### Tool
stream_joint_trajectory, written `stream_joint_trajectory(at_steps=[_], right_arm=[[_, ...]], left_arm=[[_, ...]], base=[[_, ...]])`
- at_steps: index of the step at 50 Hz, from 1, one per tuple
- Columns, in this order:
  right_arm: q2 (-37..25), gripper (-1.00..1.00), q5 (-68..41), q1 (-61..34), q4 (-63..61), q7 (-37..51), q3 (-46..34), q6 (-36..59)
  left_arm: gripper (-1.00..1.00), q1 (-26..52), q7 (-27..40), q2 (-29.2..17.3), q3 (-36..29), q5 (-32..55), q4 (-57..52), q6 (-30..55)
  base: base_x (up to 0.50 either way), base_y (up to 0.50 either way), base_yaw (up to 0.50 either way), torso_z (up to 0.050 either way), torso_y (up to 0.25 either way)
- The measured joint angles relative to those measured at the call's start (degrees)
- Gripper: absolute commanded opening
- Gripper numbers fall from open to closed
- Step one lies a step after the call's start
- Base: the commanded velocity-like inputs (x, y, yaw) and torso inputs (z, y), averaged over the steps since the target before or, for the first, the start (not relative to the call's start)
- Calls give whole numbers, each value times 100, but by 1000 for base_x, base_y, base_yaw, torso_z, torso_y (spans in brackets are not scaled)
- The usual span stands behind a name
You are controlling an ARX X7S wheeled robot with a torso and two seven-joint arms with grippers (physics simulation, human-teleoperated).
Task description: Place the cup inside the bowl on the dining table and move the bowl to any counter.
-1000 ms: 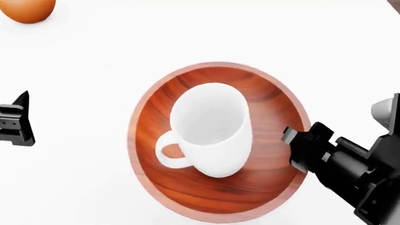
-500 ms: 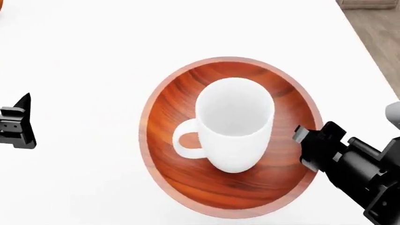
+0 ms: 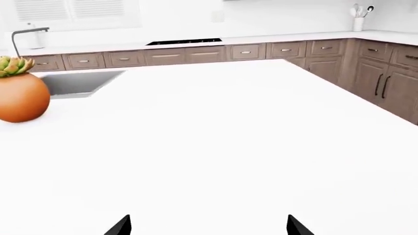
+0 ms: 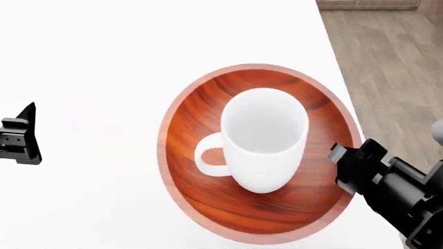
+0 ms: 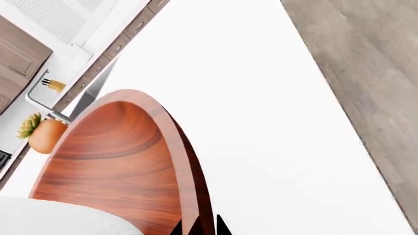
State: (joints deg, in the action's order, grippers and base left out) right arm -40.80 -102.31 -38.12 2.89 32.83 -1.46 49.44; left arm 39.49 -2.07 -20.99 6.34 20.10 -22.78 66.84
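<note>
On and above the white tabletop, largest to smallest:
Tabletop: the dining table (image 4: 104,62) fills most of the head view as a smooth white surface; its right edge runs beside a grey-brown wood floor (image 4: 395,67).
Background: the left wrist view shows brown cabinets (image 3: 365,73) under a pale counter (image 3: 294,38) with a white backsplash, and a grey sink (image 3: 78,82).
Bowl: the reddish-brown wooden bowl (image 4: 201,129) is held up by the right gripper above the tabletop near its right edge, grain rings visible.
Cup: the white cup (image 4: 264,140) stands inside the bowl, mouth up, handle toward the robot's left.
Right arm: the right gripper (image 4: 344,168) sits at the bowl's right rim; in the right wrist view its dark fingers (image 5: 220,226) close narrowly on the rim (image 5: 189,186), one tip on either side of the wall.
Left arm: the left gripper (image 3: 207,226) hangs over bare tabletop, well apart from the bowl; its two fingers (image 3: 121,226) stand wide, nothing between them.
Plant pot: a round orange pot (image 3: 21,97) with a green succulent stands on the tabletop, well apart from the left gripper.
</note>
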Motion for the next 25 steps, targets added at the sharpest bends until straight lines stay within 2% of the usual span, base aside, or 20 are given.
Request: stream_joint_trajectory(at_steps=[25], right_arm=[[-17, -100, 58, 256, -69, -169, 125, -158]], left_arm=[[100, -25, 26, -10, -24, 59, -23, 6]], base=[[0, -500, 0, 0, 1]])
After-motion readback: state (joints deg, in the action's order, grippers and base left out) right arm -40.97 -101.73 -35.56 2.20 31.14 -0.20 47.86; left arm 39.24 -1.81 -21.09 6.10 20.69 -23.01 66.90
